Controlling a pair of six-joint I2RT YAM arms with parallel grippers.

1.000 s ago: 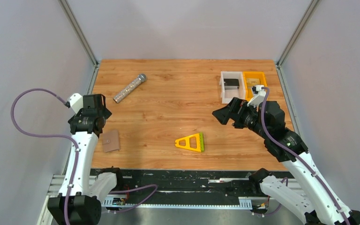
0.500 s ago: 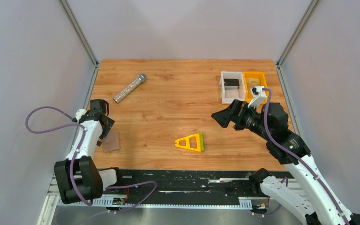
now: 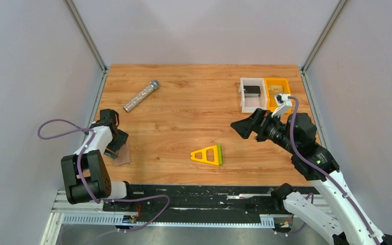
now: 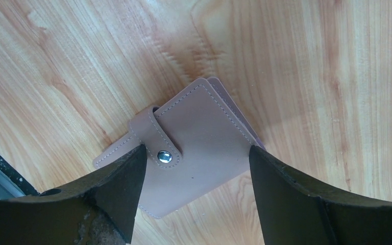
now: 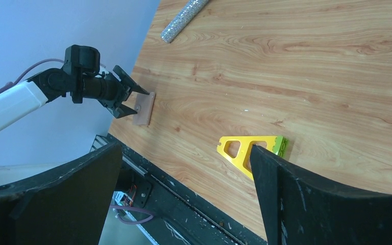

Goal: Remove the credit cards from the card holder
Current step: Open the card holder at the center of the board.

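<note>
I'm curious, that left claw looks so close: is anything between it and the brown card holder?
Nothing visible: the left gripper hangs open over the card holder, one finger on each side. The holder's snap strap is fastened, though, keeping it shut.

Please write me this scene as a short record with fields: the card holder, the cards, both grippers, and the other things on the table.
Card holder: flat on the table, closed, snap strap fastened
Cards: none visible
Left gripper: open, jaws either side of the card holder
Right gripper: open, above the table, holding nothing
Other things: yellow triangle, glittery tube, white bin, orange bin
</note>
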